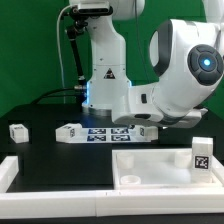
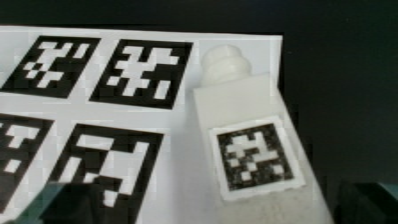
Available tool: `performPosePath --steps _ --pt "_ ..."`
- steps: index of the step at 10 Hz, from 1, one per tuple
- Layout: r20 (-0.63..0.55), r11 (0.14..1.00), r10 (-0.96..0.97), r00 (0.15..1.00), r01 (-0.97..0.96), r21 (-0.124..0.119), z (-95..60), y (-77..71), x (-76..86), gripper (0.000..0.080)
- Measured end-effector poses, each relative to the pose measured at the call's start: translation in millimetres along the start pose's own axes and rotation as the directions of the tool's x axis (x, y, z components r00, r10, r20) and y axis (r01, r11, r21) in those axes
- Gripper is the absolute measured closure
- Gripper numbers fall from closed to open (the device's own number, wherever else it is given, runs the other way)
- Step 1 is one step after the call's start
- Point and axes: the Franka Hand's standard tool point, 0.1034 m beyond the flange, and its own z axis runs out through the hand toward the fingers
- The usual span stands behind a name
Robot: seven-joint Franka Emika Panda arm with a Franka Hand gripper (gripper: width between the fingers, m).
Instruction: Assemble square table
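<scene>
Square table slab point(image 1: 150, 168) lay on the surface point(image 1: 45, 118), well apart from your fingers point(image 2: 368, 200), with an upright leg point(image 1: 202, 155) at its rim. Below the fingers you had the marker board point(image 1: 100, 133) and a second leg point(image 2: 249, 140) along its edge. Fingers stood wide apart, holding nothing.

Leg point(image 2: 240, 110) matt wht plastic; marker board point(image 2: 98, 108) smooth, matt, paper-like.

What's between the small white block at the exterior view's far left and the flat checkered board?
A white table leg lies between that block and the marker board; the exterior view shows it.
</scene>
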Motion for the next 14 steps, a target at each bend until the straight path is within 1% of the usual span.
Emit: performPosePath --steps 1,2,3,4,5,10,11,12,14 --pt "0.000 1.000 0.001 1.000 -0.001 0.001 0.0 0.6 0.1 0.0151" --pt "0.000 1.000 0.002 1.000 -0.002 0.002 0.0 1.1 0.2 0.0286" --pt "0.000 1.000 0.003 1.000 -0.003 0.003 0.1 1.7 0.2 0.0286" --pt "0.001 1.000 0.004 1.000 -0.004 0.005 0.1 2.2 0.3 0.0443" --pt "0.002 1.000 0.004 1.000 -0.004 0.005 0.3 2.5 -0.1 0.0509" --pt "0.003 1.000 0.008 1.000 -0.008 0.010 0.4 4.7 0.2 0.0509" --pt "0.012 1.000 0.005 1.000 -0.006 0.017 -4.1 7.7 -2.9 0.0509" --pt "0.011 0.999 0.015 1.000 -0.015 0.038 -23.6 15.2 -10.9 0.0509" --pt "-0.013 0.995 0.040 0.999 -0.039 0.095 -73.6 37.5 -30.8 0.0509"
